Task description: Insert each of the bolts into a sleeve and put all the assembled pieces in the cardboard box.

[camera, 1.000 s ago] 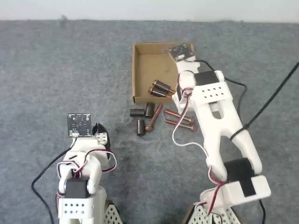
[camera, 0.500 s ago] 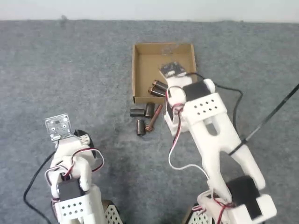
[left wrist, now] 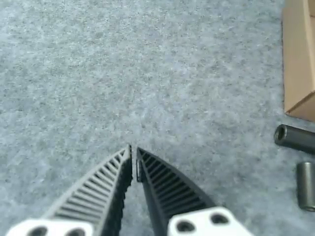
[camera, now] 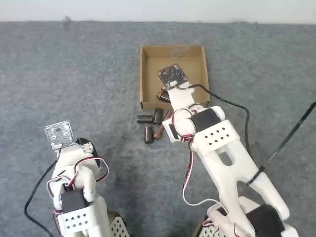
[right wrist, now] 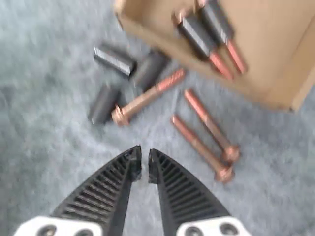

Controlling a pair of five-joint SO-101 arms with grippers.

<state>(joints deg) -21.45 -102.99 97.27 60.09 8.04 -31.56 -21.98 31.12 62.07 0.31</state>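
Largest first: the grey, carpet-textured table (camera: 74,64) under everything. Next, the right arm (camera: 222,153), stretched out over the loose parts toward the cardboard box (camera: 142,74). Then the left arm (camera: 76,173), folded near its base and well apart from the parts.

Inside the box, two assembled pieces (right wrist: 197,37) side by side near the front wall. Just outside that wall, three loose sleeves (right wrist: 114,60) in a cluster, one bolt (right wrist: 147,96) slanting against them, and a pair of bolts (right wrist: 209,125) lying parallel and close together.

Right gripper (right wrist: 144,160) drawn nearly together with only a thin slit left, gripping nothing. Left gripper (left wrist: 133,155) likewise pinched to a narrow slit, empty, over bare table with two of the sleeves off toward the box corner.

The deciding relation: the pair of bolts just ahead of the right gripper, between it and the box. Heads at the near end, shanks running obliquely away toward the box wall. The single bolt also ahead, a little farther off, head beside the nearest sleeve. Right arm plainly the nearer one. By judgement, jaws to be opened first, then closed across a shank rather than along it.

No readable writing on box, bolts or sleeves.
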